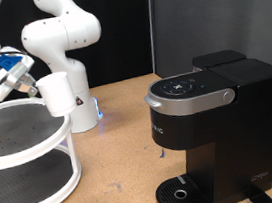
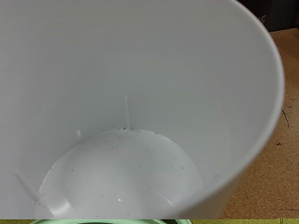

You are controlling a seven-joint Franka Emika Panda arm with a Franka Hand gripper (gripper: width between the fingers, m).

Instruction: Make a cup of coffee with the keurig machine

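The cup point(image 1: 57, 94) is a plain white mug hanging in the air at the exterior view's left, over the rim of a round white shelf. My gripper point(image 1: 37, 87) grips it from the left, shut on its handle. In the wrist view the cup's point(image 2: 121, 112) white inside fills almost the whole frame, and it looks empty; the fingers do not show there. The keurig machine point(image 1: 214, 121) is a black box at the exterior view's right with its silver-edged lid down. Its round drip tray point(image 1: 178, 193) at the base has nothing on it.
A white two-tier round shelf point(image 1: 31, 146) with dark mats stands at the exterior view's left, under the cup. The white arm base point(image 1: 75, 94) stands behind it. A brown wooden table point(image 1: 123, 154) lies between shelf and machine. A black curtain forms the back.
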